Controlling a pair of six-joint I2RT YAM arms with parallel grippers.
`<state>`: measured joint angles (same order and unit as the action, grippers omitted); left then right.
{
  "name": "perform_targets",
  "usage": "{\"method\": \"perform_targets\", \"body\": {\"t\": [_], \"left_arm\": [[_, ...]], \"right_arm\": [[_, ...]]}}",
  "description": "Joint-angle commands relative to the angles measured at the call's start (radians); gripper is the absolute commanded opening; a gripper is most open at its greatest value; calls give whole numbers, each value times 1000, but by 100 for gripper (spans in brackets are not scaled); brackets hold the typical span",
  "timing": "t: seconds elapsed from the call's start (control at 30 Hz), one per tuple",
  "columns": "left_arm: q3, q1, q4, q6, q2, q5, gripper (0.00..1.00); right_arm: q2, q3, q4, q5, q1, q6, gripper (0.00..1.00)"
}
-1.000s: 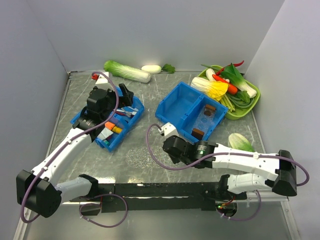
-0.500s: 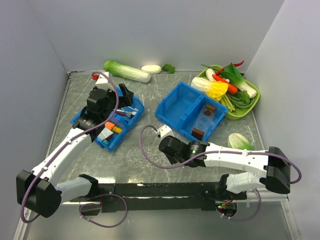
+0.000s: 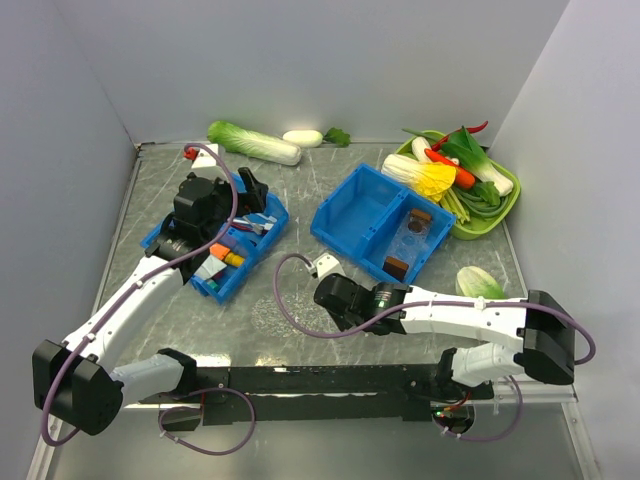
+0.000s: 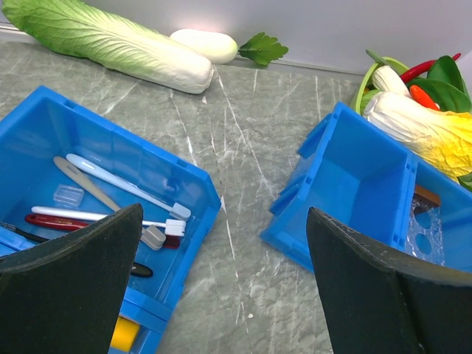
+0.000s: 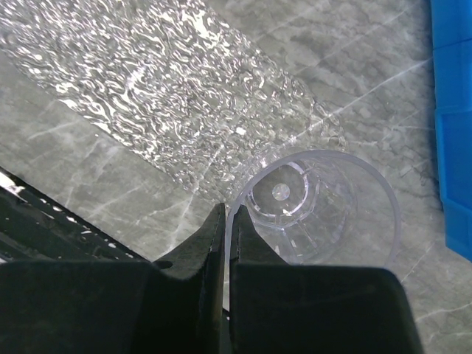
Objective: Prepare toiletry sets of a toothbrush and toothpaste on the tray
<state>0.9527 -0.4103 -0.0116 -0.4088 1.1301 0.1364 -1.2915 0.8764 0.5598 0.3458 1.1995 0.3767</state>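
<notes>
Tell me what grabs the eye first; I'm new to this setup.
The right gripper pinches the rim of a clear plastic cup near the bumpy see-through oval tray, mid-table. The left gripper hangs open over a blue plastic bin of pale toothbrushes.

1. Napa cabbage (image 4: 110, 40) touching white radish (image 4: 205, 44), at the wall farthest from me.
2. Blue bin (image 4: 44, 125) on my left; divided blue bin (image 4: 361, 162) right of it, well apart.
3. Green tray (image 3: 510, 205), heaped with vegetables.
4. Clear cup (image 5: 317, 206), mouth up, over the marbled table (image 4: 243, 147).
</notes>
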Motion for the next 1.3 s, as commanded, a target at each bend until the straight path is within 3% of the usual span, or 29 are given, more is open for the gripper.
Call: {"method": "perform_targets", "body": {"t": [0.0,0.73,1.27], "left_arm": [[8,-4,30,1,-10,-17,96],[9,-5,29,-2,-18,-6,96],[9,-5,29,-2,-12,-9,97]], "right_arm": [[-12,-5,-49,10,-5,-4,0],[-58,-2,-43,15,-9,-13,1],[-60,32,-17,-2,-9,-27,29]]}}
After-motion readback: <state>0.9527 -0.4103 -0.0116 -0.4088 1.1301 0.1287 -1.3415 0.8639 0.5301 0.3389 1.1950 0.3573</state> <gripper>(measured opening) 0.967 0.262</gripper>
